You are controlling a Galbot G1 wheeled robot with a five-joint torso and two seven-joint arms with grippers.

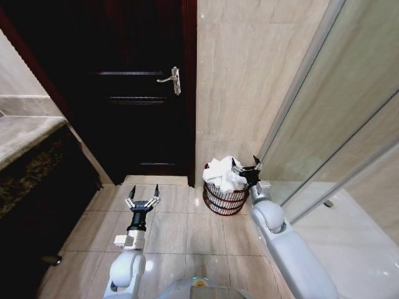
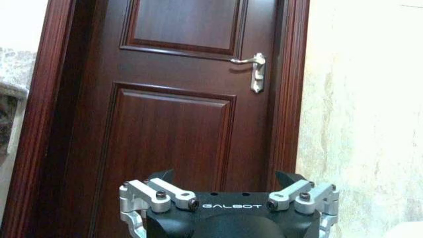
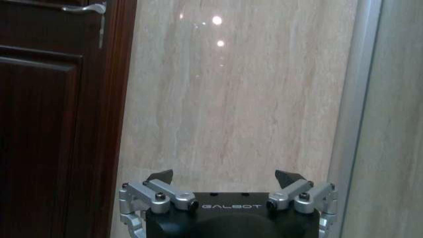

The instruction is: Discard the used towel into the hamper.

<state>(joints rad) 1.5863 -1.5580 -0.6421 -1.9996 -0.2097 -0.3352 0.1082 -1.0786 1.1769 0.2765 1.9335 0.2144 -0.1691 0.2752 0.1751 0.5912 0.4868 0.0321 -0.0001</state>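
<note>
Towel (image 1: 224,173) is seen heaped in the hamper (image 1: 223,200) at centre frame, so the discard looks done. Just right of it, the right gripper (image 1: 247,165) is spread wide, empty. Lower left, the left gripper (image 1: 143,195) is likewise held open, empty.

Left arm extended forward and low on robot's left; left gripper (image 1: 143,197) fingers spread apart, nothing between them; left wrist view confirms wide gap, tips pointing forward; right arm reaches forward on robot's right, forearm angled up; right gripper (image 1: 245,166) fingers spread wide, nothing held; right wrist view shows same open gap.
</note>
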